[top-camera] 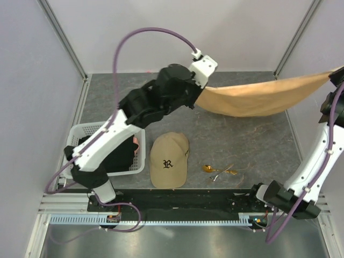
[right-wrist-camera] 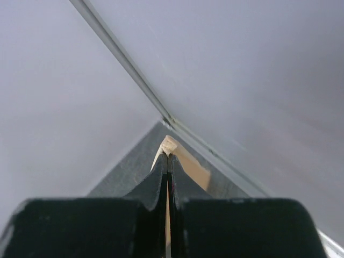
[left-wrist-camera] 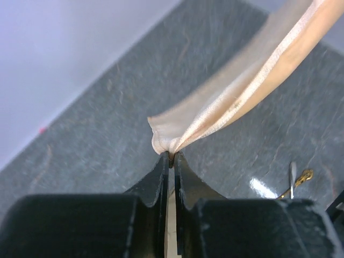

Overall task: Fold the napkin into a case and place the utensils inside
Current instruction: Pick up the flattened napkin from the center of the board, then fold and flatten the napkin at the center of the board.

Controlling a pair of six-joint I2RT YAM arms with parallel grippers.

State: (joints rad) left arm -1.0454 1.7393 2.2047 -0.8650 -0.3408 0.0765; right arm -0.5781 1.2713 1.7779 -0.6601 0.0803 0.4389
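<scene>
Two corners of the thin peach-orange cloth napkin (top-camera: 258,99) are raised in the air in the top view, well apart from the slim metal utensils (top-camera: 219,170). The wrist views show the left gripper (left-wrist-camera: 172,156) and the right gripper (right-wrist-camera: 167,157) each clenched on one corner; I would lower both evenly to spread it flat.

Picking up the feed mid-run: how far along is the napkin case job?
Done: the napkin is off the table, stretched in the air between both arms. In hand: the left gripper and right gripper are each shut on one end of it. Left: no fold shows yet, it has to be laid flat and folded, and the utensils lie bare on the table beside the cap.
</scene>
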